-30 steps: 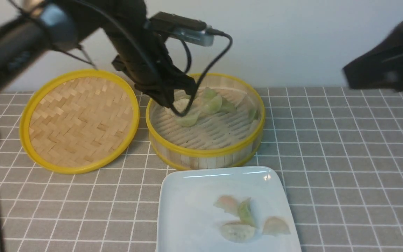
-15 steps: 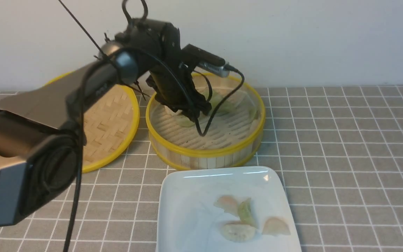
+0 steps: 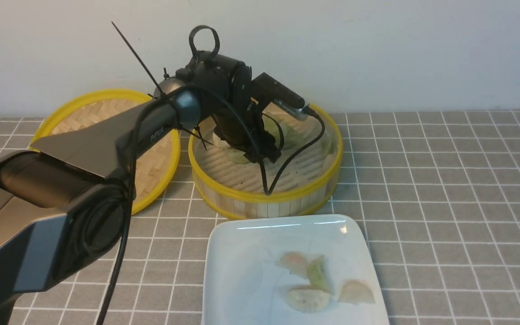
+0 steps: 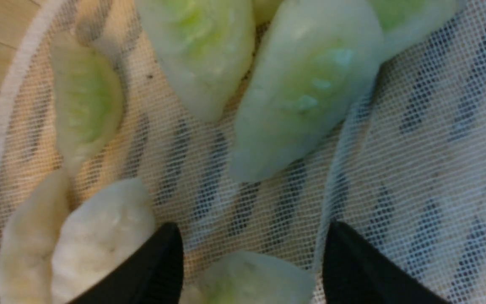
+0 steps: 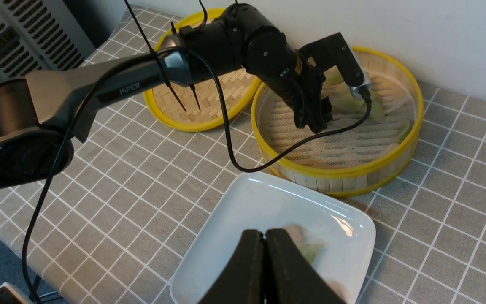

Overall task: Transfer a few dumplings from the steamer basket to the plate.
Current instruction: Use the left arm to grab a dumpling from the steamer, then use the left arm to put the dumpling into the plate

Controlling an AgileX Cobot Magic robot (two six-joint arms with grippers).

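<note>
Lid [image 3: 84, 113] of woven bamboo lies flat toward the table's [image 3: 445, 203] back edge, just beside the steamer basket [image 3: 266, 198] on its right. Inside the basket the left gripper [image 3: 264, 155] hangs low over the mesh-lined floor. Its jaws are spread wide with a pale green dumpling [image 4: 251, 278] lying between them, and other dumplings [image 4: 306, 93] lie just beyond. The plate [image 3: 242, 253] sits at the front edge, carrying four more dumplings [image 3: 318, 275]. The right gripper [image 5: 265, 253], pressed together on nothing, points down at it.

A plain white wall [image 3: 422, 49] stands behind the grey, white-gridded tablecloth [image 3: 449, 189].
</note>
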